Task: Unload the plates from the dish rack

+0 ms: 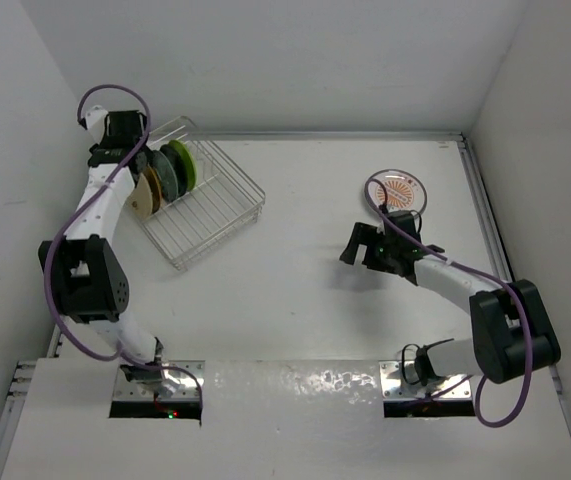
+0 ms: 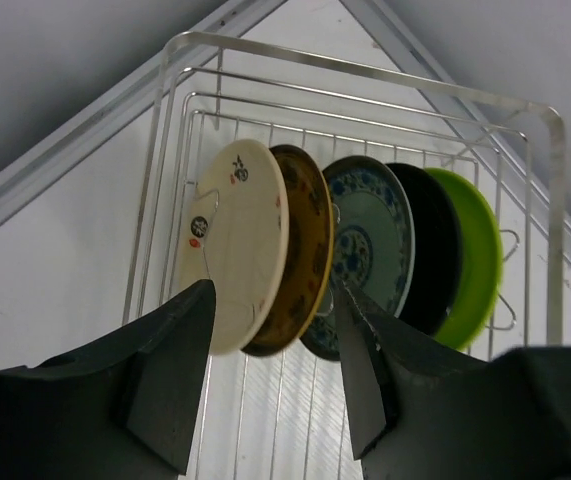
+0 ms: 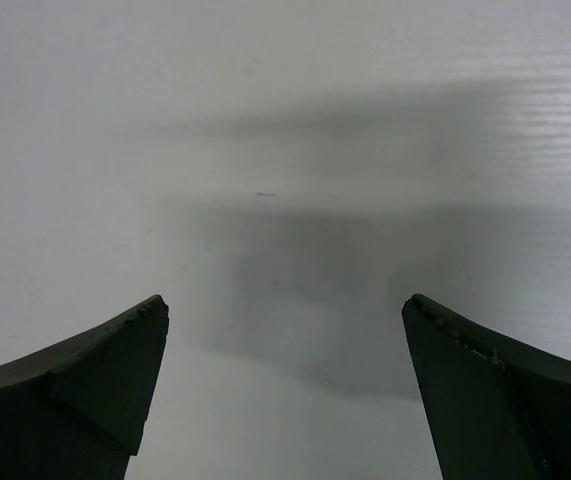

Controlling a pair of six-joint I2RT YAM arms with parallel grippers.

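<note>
The dish rack (image 1: 212, 208) stands at the back left and shows up close in the left wrist view (image 2: 365, 70). Several plates stand upright in it: cream (image 2: 240, 240), tan (image 2: 303, 250), blue-patterned (image 2: 370, 235), dark green (image 2: 433, 255) and lime green (image 2: 475, 255). My left gripper (image 1: 143, 172) (image 2: 277, 290) is open, its fingers still short of the cream and tan plates, with nothing between them. The white plate with the orange sunburst (image 1: 399, 189) lies flat on the table at the back right. My right gripper (image 1: 355, 243) (image 3: 287, 300) is open and empty over bare table, in front and left of that plate.
White walls close in the table at the back and on both sides. The rack sits at an angle close to the left wall. The table's raised edge rail (image 1: 480, 190) runs just right of the sunburst plate.
</note>
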